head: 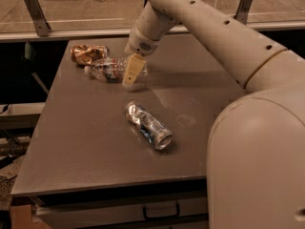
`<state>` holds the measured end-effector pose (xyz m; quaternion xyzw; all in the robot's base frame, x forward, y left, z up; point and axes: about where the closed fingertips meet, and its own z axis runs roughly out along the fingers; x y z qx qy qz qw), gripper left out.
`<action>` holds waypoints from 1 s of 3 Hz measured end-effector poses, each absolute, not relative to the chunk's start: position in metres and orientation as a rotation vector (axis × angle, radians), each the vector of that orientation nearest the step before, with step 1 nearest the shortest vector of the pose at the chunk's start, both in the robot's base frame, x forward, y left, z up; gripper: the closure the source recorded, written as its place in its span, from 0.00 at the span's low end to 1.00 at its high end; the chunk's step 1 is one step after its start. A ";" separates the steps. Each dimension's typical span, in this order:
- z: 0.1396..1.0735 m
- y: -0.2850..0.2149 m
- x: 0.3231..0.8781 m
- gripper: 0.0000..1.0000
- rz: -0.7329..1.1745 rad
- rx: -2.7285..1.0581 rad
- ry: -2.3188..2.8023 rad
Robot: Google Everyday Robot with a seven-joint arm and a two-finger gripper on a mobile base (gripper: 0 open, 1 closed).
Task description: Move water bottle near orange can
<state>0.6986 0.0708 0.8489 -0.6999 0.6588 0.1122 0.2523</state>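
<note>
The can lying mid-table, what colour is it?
The can is silver with blue markings (camera view); the gripper is behind it, at the water bottle.

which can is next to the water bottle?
The orange can at the far-left corner; the silver-blue can lies alone mid-table. Claw is at the water bottle.
</note>
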 end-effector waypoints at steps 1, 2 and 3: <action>0.850 0.072 0.702 0.00 0.303 -1.898 1.796; 0.861 0.067 0.708 0.00 0.314 -1.847 1.802; 0.892 0.037 0.711 0.00 0.398 -1.687 1.814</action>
